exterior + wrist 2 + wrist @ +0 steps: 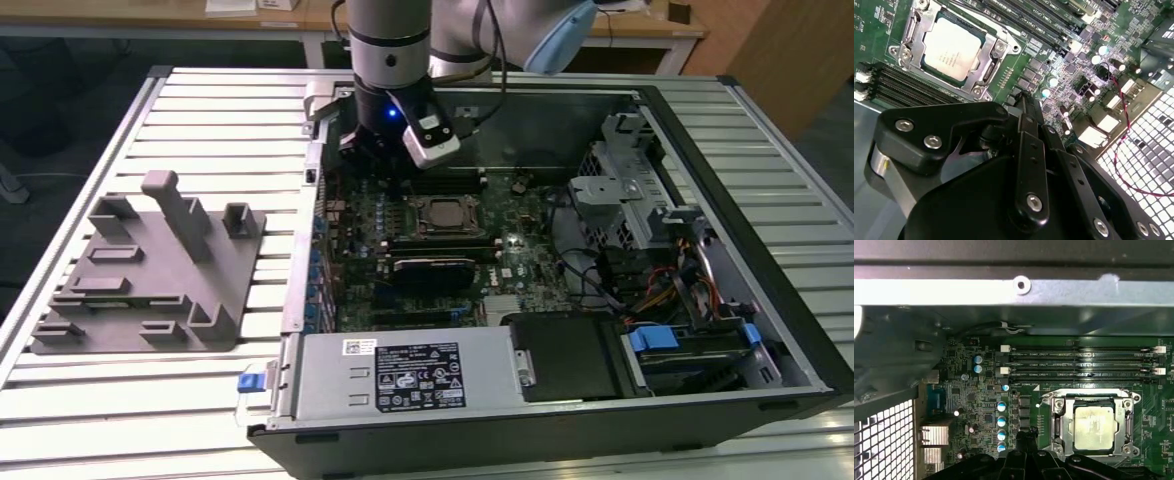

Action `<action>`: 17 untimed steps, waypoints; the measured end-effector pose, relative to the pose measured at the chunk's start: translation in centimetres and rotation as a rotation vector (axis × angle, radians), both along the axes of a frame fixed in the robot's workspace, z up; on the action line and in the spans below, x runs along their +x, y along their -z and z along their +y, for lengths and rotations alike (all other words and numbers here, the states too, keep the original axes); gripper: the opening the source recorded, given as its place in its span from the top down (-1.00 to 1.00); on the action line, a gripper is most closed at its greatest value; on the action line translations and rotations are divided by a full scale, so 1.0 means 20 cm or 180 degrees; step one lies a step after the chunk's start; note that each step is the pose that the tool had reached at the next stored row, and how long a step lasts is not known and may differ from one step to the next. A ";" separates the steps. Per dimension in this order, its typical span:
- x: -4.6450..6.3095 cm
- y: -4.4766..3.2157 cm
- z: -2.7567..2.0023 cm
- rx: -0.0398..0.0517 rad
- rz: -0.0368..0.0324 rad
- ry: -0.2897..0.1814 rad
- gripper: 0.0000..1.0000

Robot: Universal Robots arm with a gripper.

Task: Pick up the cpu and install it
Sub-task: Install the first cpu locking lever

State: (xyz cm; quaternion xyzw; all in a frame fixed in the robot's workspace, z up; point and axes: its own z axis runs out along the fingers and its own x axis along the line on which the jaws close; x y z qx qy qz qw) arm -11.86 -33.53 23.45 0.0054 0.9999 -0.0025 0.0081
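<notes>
So the cpu (951,47) is sitting in its socket on the motherboard (521,265), silvery top facing up, metal socket frame (989,67) all around it. You can see it in the first wrist view too (1094,427), and in the exterior view it's the pale square in the middle of the board (441,215)

The end effector (1023,102) has its fingers pressed together with nothing between them. It hangs over the board just beside the socket, on the side toward the case's perforated rear panel (884,440), and it's not on the cpu. In the first wrist view the tips (1024,437) are next to a row of blue-topped capacitors (1001,426). Can't tell if they actually touch the board

The RAM slots (1079,362) run along the other side of the socket and look unfilled. The whole open case (747,330) lies flat on the slatted worktop (174,110). The grey tray (147,270) with the upright posts sits well apart from it, on the exterior view's left, with no chip on it
</notes>
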 end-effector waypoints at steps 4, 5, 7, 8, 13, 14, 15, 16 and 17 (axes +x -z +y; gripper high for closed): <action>0.00 0.000 -0.001 0.0071 0.0000 -0.0005 0.79; 0.00 0.000 -0.001 0.0101 0.0000 -0.0008 0.79; 0.00 0.000 -0.001 0.0152 0.0000 -0.0012 0.79; 0.00 -0.001 -0.001 0.0171 0.0000 -0.0015 0.79; 0.00 -0.026 -0.001 0.0241 0.0000 -0.0016 0.79; 0.00 -0.034 -0.001 0.0253 0.0000 -0.0015 0.79; 0.00 -0.042 -0.001 0.0263 0.0000 -0.0015 0.79; 0.00 -0.049 -0.001 0.0270 0.0000 -0.0015 0.79; 0.00 -0.053 -0.001 0.0274 0.0000 -0.0015 0.79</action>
